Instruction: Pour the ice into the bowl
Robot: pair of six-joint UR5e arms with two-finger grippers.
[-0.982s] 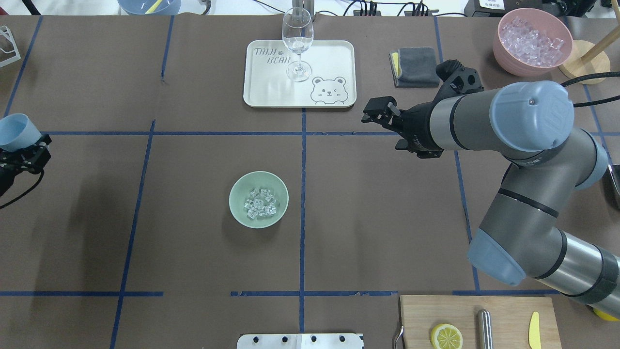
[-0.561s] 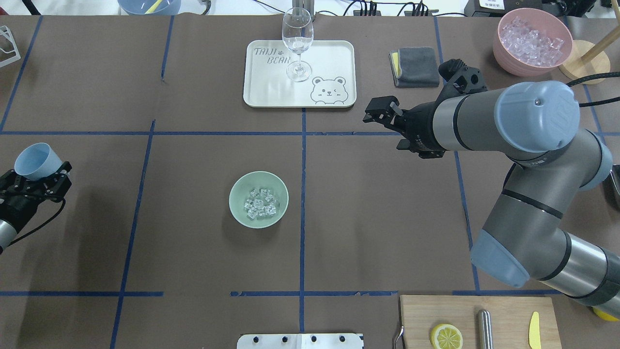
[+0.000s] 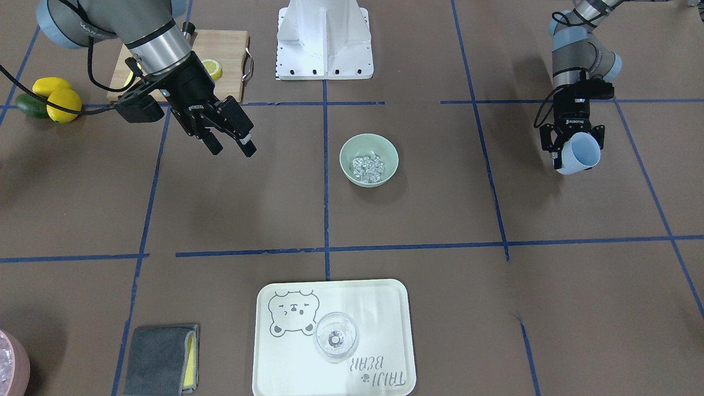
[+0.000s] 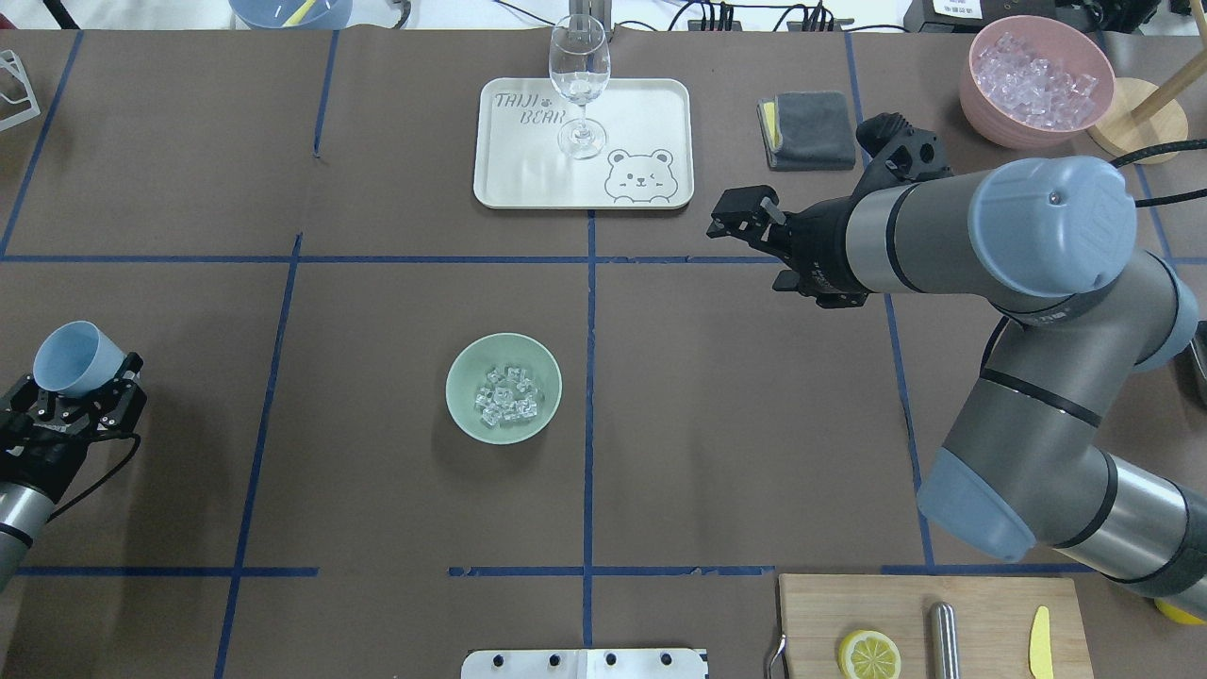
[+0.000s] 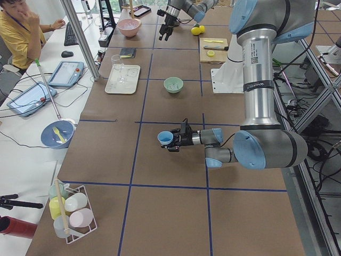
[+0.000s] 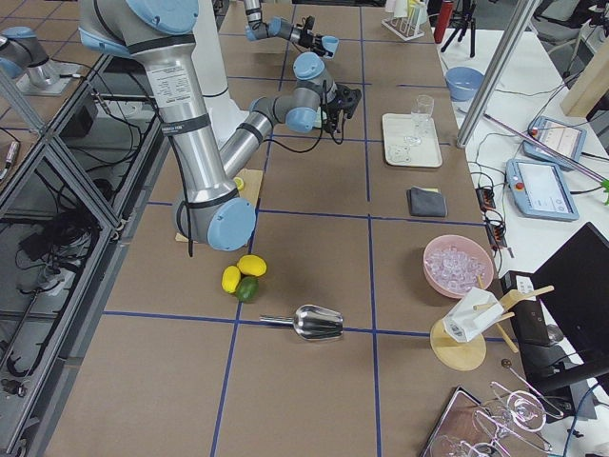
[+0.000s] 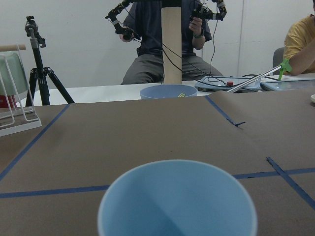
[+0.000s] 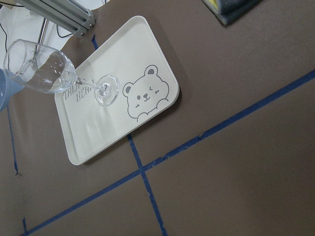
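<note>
1. Overhead exterior view: we find the ice (image 4: 506, 396) already heaped in the bowl (image 4: 466, 411), mid-table.
2. Our left tool (image 3: 575, 148) clamps the blue cup (image 4: 77, 356), seemingly empty, well apart toward our left; we see nothing standing between.
3. Our right tool (image 3: 232, 151) hangs open, empty, somewhat nearer the bowl; the tray (image 4: 651, 113) lies beyond.

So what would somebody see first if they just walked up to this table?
Probably the pale green bowl in the middle of the table, with shiny ice heaped inside. Then the left gripper at the left edge holding a blue cup, and the wine glass standing on the bear tray at the far side.
</note>
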